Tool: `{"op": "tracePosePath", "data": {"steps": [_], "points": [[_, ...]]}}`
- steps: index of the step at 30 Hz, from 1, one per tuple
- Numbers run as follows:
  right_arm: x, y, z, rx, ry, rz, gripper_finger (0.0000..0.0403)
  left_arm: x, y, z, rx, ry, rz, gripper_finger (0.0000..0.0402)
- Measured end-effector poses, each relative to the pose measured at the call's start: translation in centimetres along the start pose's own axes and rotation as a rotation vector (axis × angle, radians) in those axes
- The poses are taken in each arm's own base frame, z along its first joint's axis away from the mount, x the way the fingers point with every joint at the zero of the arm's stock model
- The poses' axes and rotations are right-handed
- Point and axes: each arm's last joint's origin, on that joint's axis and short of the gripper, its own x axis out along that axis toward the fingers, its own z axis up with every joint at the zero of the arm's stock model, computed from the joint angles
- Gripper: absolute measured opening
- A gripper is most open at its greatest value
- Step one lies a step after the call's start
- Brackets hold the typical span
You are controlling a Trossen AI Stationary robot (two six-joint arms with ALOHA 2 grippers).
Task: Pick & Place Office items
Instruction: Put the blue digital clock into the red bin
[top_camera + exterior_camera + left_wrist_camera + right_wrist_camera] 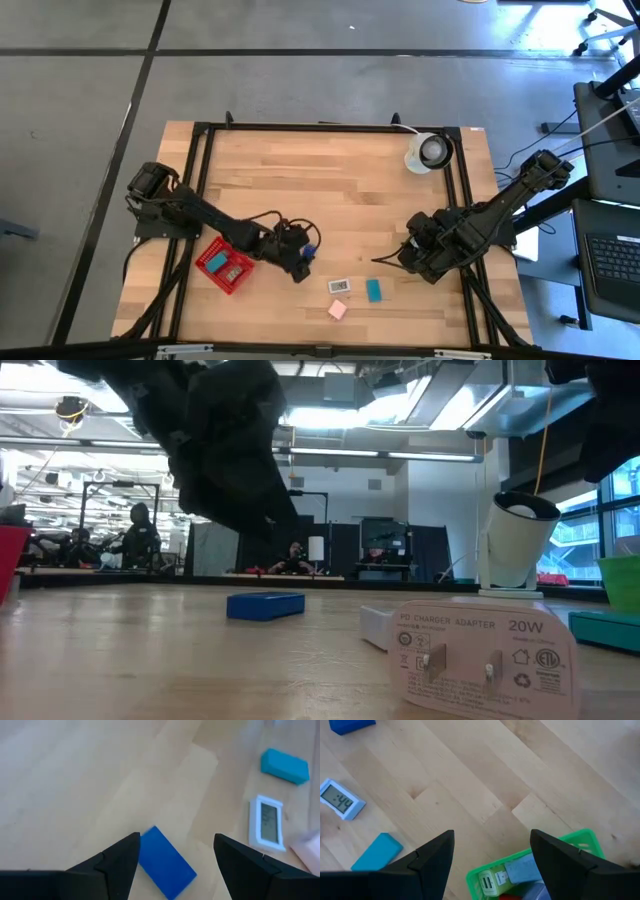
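While spread apart above the blue block (165, 862), left gripper (175, 857) at about 7 o'clock on the table (340, 190), fingers (117, 857) either side of the block's near end, not touching. Red basket (226, 265) just beside it at 9 o'clock, pieces inside. At 4 to 5 o'clock from the block, a white clock-like gadget (339, 286) and a teal block (374, 290); pink piece (338, 310) at 6 o'clock from the gadget. Right gripper (492, 855) at 4 o'clock on the table, likewise parted, over the green basket (580, 842) already carrying several pieces. White cup-like thing (428, 152) at 1 o'clock, well apart. Pink charger (485, 660) looming closest in the low view.
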Motion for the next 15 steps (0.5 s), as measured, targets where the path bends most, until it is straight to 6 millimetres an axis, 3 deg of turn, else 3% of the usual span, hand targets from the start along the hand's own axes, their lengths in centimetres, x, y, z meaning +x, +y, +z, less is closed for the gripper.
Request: {"op": "tracePosePath", "data": {"steps": [8, 15], "points": [[0.2, -0.1, 0.5, 0.024, -0.005, -0.008, 0.0263, -0.1, -0.6, -0.9, 0.058, 0.003, 0.009, 0.0255], [0.5, -0.2, 1.0, 0.05, -0.006, -0.018, 0.0263, 1.3, 0.5, -0.9, 0.018, 0.142, -0.038, 0.0296]]}}
